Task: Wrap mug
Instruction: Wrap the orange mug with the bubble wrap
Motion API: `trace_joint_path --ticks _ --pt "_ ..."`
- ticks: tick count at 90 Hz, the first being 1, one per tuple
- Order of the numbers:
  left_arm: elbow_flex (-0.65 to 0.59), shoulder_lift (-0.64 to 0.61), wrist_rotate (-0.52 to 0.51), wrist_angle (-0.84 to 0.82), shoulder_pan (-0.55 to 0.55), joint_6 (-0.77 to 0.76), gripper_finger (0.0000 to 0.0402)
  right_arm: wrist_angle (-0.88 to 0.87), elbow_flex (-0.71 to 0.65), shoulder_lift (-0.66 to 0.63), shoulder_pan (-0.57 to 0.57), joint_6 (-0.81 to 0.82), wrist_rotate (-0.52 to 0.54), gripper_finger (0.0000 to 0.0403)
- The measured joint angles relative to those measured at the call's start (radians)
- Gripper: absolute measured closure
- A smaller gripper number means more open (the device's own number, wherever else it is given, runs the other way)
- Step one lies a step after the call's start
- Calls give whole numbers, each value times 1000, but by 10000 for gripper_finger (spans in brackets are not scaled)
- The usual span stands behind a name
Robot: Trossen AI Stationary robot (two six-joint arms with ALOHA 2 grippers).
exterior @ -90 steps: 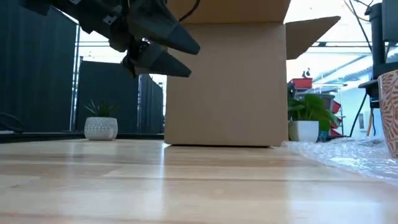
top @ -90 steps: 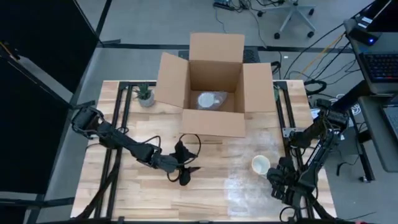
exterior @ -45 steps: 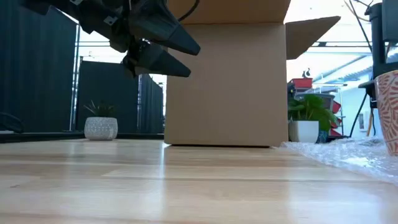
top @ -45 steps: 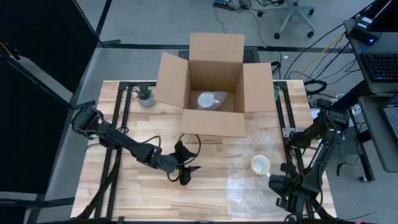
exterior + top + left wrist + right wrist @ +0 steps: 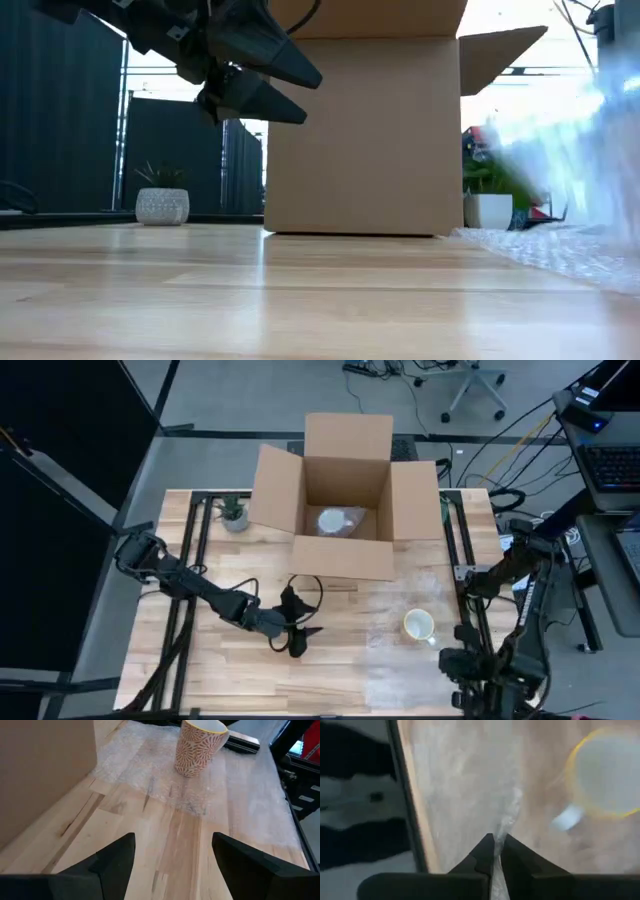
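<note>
Blur and frame edges obscure the wrapping scene

At desk height the mug cannot be seen behind a streaked smear of bubble wrap (image 5: 585, 150); in the right wrist view the mug (image 5: 607, 772) is a blurred yellow ring cut by the frame edge. From above, the right claw (image 5: 478, 672) is too dark to read (its arm runs off the bottom), and the wrapped object (image 5: 335, 521) inside the box (image 5: 345, 565) is too small to identify.

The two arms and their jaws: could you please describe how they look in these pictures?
Both arms are dark, nearly black, built of jointed segments. The left arm has a black cable looping near its wrist, and the left gripper ends in two tapering, wedge-shaped jaws. The right gripper has the same matte black pointed jaws. No markings are visible.
</note>
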Motion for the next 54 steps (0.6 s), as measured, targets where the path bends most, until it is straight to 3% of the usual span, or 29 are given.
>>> trace_joint_path --ticks 13,36,54 --pt "0 0 0 0 0 -1 149 -205 61 -1 -20 49 88 394" --pt "0 0 0 1 -1 -3 149 -204 6 -44 -120 49 119 394" --pt "0 0 2 1 -3 -3 149 -208 -23 -44 -127 59 115 394"
